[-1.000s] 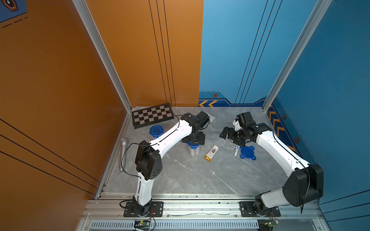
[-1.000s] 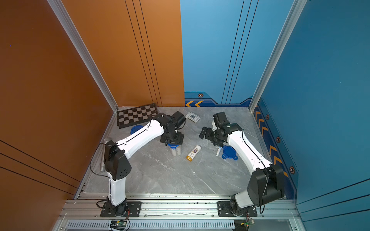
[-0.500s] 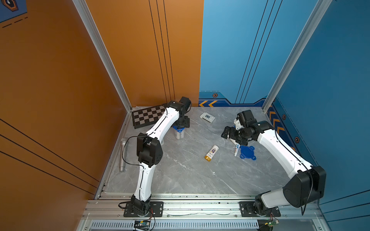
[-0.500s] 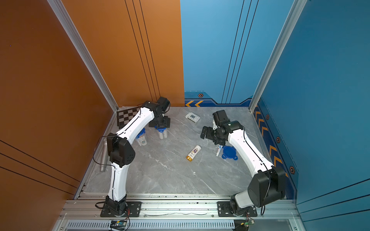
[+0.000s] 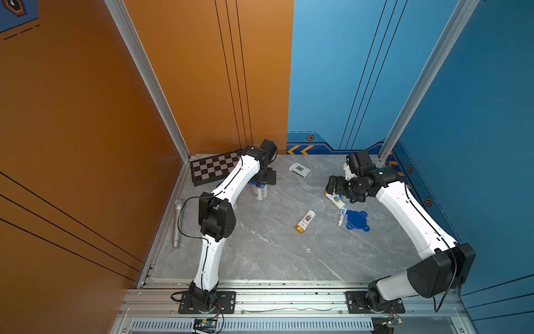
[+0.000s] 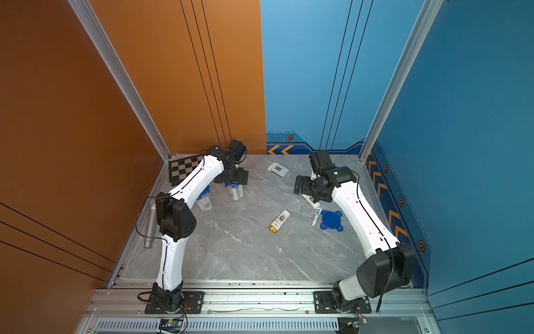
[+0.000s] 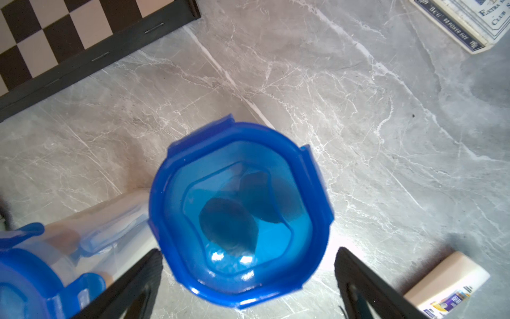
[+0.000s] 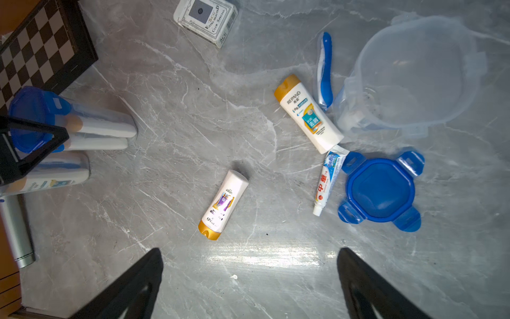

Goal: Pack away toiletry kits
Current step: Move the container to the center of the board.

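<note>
Readable text, right wrist view: both loose bottles say REPAND, the teal-label bottle (image 8: 309,113) and the purple-label bottle (image 8: 223,204). The card box (image 8: 205,20) reads "BCG Extra Special, Club Special", and the toothpaste tube (image 8: 328,182) has red Chinese characters. That view also shows the empty open cup (image 8: 414,71) with the toothbrush (image 8: 324,71) beside it; my right arm mostly hides both in the top views. The loose lid (image 8: 380,190) lies flat just beside the tube. In the left wrist view my left claw (image 7: 248,251) is spread wide, one finger either side of the blue lid on a closed cup (image 7: 240,215), and it grips nothing. I can't tell if a finger brushes the rim. The second closed cup (image 7: 27,276) stands right next to it, near the chessboard (image 7: 55,41). It is clearer in a top view (image 6: 205,199). My right claw (image 8: 249,250) is also spread wide and empty, above bare table (image 8: 165,82).
</note>
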